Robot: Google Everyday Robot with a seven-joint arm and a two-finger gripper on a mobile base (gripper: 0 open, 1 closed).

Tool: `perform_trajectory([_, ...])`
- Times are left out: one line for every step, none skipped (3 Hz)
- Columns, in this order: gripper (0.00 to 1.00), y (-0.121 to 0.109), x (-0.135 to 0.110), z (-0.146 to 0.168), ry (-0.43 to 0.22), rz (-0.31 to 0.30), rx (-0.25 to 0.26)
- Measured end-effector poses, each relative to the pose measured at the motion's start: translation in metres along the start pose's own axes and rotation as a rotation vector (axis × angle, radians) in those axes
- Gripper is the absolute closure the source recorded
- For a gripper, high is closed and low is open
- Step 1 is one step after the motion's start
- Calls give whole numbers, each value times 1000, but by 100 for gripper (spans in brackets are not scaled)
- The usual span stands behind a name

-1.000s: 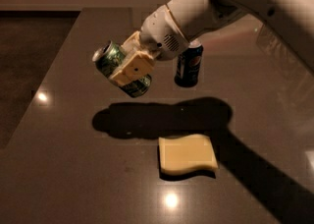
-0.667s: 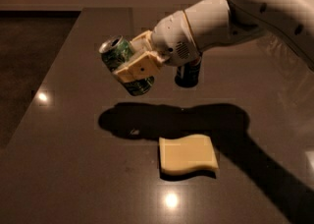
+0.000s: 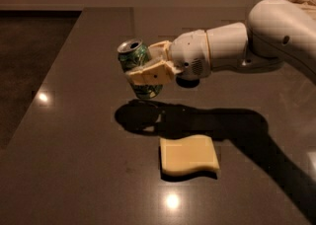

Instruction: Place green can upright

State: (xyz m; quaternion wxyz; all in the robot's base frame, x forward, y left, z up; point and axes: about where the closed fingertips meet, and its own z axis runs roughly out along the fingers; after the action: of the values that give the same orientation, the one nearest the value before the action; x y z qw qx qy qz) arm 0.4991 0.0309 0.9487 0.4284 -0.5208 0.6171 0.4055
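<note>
The green can (image 3: pixel 138 67) has a dark green patterned body and a silver top facing up and left. It is nearly upright, tilted slightly left, and held just above the dark table (image 3: pixel 74 150). My gripper (image 3: pixel 148 68) is shut on the can's middle, with one beige finger (image 3: pixel 150 74) across its front. The white arm (image 3: pixel 237 49) reaches in from the right.
A pale yellow sponge (image 3: pixel 188 155) lies on the table in front of the can's shadow. Only the dark base (image 3: pixel 188 82) of another can shows behind the wrist. The table's left edge (image 3: pixel 49 78) runs diagonally beside a dark floor.
The can has turned from strongly tilted to nearly upright. The gripper with the can moved right and lower toward the table, and the arm now hides most of the dark can.
</note>
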Motion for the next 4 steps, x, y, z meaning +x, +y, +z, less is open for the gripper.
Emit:
perform_trajectory([100,0,13,-7,-100,-2,30])
perform_trajectory([100,-1,24,-13,-176,-10,58])
perform_trajectory([100,-4,34,-16,-215,-14,75])
perform_trajectory([100,-5,44,-16,-239,-26,68])
